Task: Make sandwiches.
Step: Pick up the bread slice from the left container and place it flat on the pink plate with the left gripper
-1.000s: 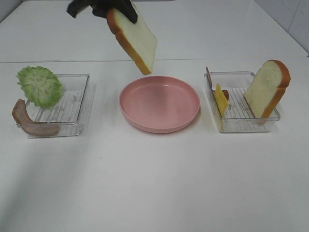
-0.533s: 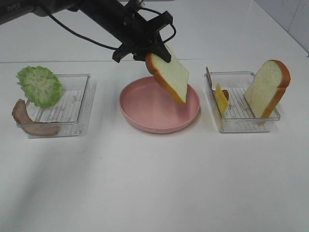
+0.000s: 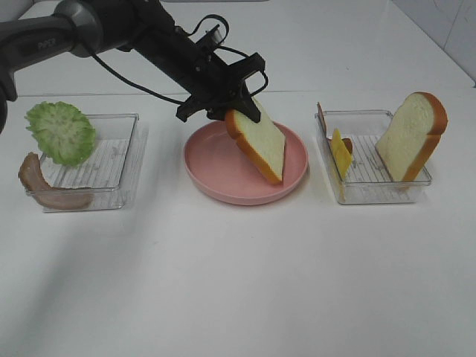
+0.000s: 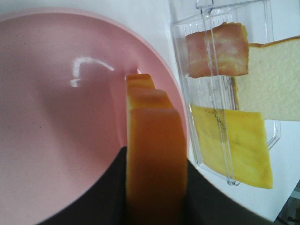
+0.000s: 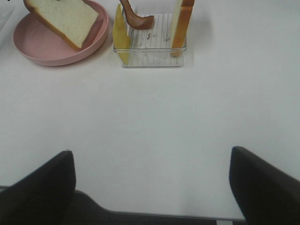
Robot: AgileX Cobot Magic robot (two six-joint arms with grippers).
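My left gripper [image 3: 232, 106] is shut on a white bread slice [image 3: 260, 143] with orange-brown crust. It holds the slice tilted over the round pink plate [image 3: 216, 186], with the lower corner at or just above the plate floor. In the left wrist view the slice's crust [image 4: 154, 150] sits between the dark fingers [image 4: 108, 197] above the plate [image 4: 56, 117]. My right gripper [image 5: 150, 187] is open and empty, high over the bare table, and is out of the exterior view. From there I see the slice [image 5: 63, 16] and plate [image 5: 56, 56].
The left clear tray [image 3: 111, 178] holds ruffled green lettuce [image 3: 61, 132] and a brown bacon strip [image 3: 44, 186]. The right clear tray [image 3: 372, 190] holds a second bread slice [image 3: 413, 134], yellow cheese [image 3: 341, 152] and bacon [image 3: 321, 119]. White table stretches in front.
My left gripper has come down and forward with the bread slice, from high behind the plate to low over the plate. Everything else has stayed put.
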